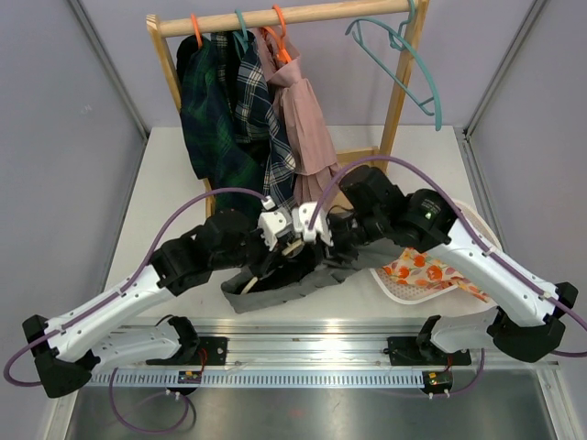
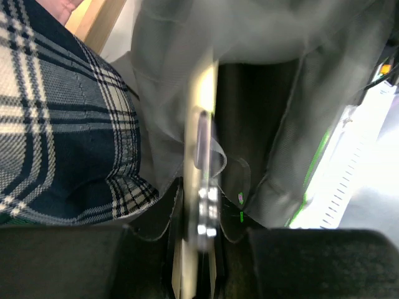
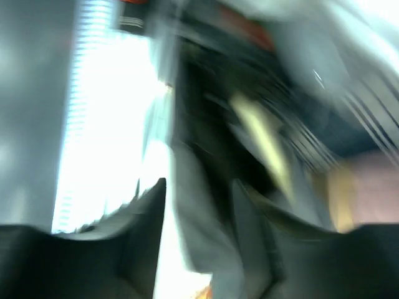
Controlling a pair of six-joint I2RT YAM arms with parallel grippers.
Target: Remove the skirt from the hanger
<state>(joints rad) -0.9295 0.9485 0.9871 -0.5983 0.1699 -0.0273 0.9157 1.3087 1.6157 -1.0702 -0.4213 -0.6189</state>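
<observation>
Grey skirt (image 1: 275, 286) lies crumpled at the near edge of the bench (image 1: 165, 183), centre, down from the rail (image 1: 303, 16). Left hand (image 2: 199, 246) pinches the pale hanger (image 2: 201, 118). Its clip looks to be still on the cloth. Right hand (image 3: 199, 212) is blurred, so I cannot tell its state. Unclipping seems left to do.

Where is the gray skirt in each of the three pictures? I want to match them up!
Top external: the gray skirt lies low in the middle of the picture.
Left wrist: it fills the top and right, on both sides of the cream hanger.
Right wrist: blurry, bottom middle.
Shared landmark: the navy plaid skirt, on the left in the left wrist view and blurry at upper right in the right wrist view.
</observation>
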